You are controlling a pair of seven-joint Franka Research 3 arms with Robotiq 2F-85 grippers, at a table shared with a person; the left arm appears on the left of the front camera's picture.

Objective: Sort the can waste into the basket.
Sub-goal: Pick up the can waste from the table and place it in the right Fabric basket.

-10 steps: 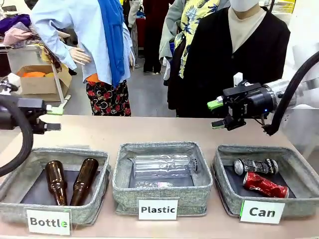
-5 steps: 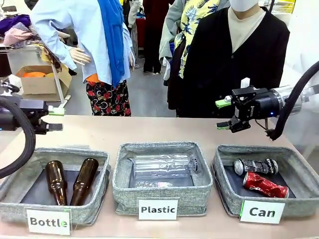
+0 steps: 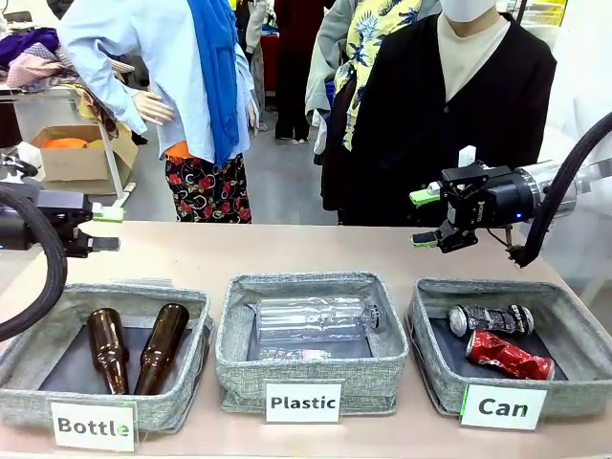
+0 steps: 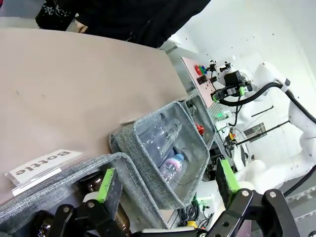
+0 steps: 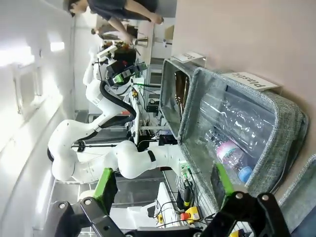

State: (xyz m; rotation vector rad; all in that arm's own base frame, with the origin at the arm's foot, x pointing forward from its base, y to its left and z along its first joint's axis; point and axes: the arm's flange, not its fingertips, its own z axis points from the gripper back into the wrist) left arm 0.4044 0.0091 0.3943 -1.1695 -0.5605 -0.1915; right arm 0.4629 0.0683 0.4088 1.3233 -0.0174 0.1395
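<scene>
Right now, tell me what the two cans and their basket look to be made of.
Red can: thin painted metal, judging by sharp glossy creases. Black and silver can: likely the same, with a bare shiny silver top. Basket: grey woven fabric, matte, with dark lining; soft-looking walls.

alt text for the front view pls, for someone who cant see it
Three grey woven-fabric baskets sit in a row on a tan table: the "Can" basket holds a crushed red can and a crushed black-and-silver can. Both robot hands, left and right, hang open above the table.
</scene>
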